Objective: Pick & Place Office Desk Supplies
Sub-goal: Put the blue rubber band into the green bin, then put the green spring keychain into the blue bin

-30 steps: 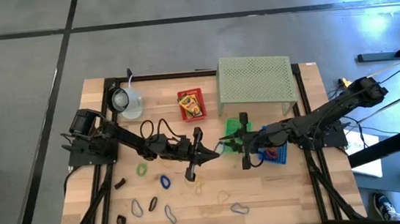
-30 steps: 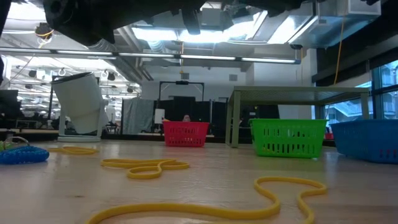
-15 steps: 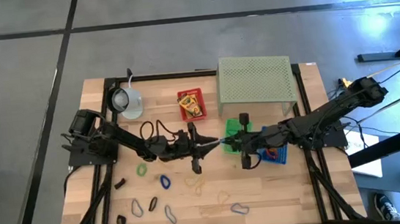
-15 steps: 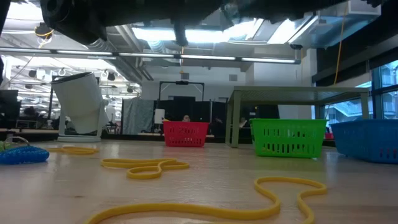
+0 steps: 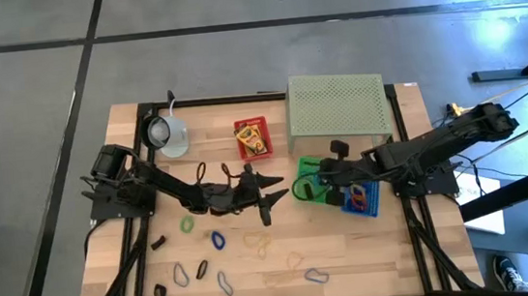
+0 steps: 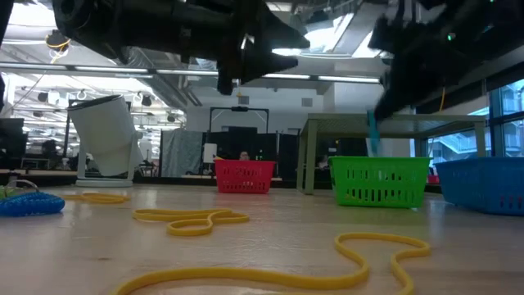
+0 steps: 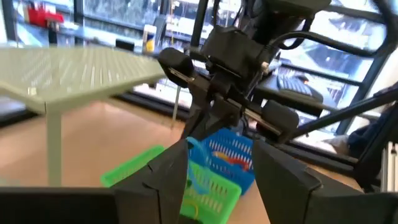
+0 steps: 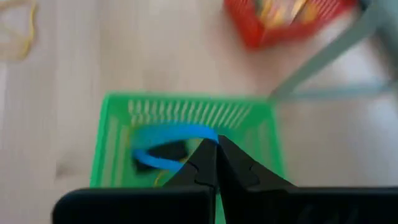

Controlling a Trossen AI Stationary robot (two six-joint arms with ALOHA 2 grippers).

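Observation:
My right gripper [image 8: 216,144] is shut on a blue loop [image 8: 168,134] and hovers over the green basket [image 5: 305,188]. The left wrist view shows the same loop [image 7: 196,158] dangling under it. My left gripper [image 5: 276,188] stands open just left of that basket, with nothing between its fingers [image 7: 158,183]. Loose loops lie flat on the near half of the table, among them a yellow one [image 5: 256,238], a blue one [image 5: 218,240] and a green one [image 5: 187,223]. Small dark clips [image 5: 158,243] lie beside them. A yellow printed box sits in the red basket [image 5: 252,137]. My right gripper pinches one spot of the blue loop's band [image 8: 204,133] between its two fingertips. It comes from the table's right side, slanting down. The rest of the loop hangs slack below the fingers, above the green basket and clear of the table.
A blue basket [image 5: 359,198] holding loops stands right of the green one. The pale green perforated stand [image 5: 336,105] is at the back and a pale mug [image 5: 167,133] at the back left. Yellow loops [image 6: 192,220] lie near the front edge.
My left gripper has opened, let go of the blue loop and come down a little. My right gripper has shut on the loop, turned at the wrist and carried it toward the right and far side, over the green basket.

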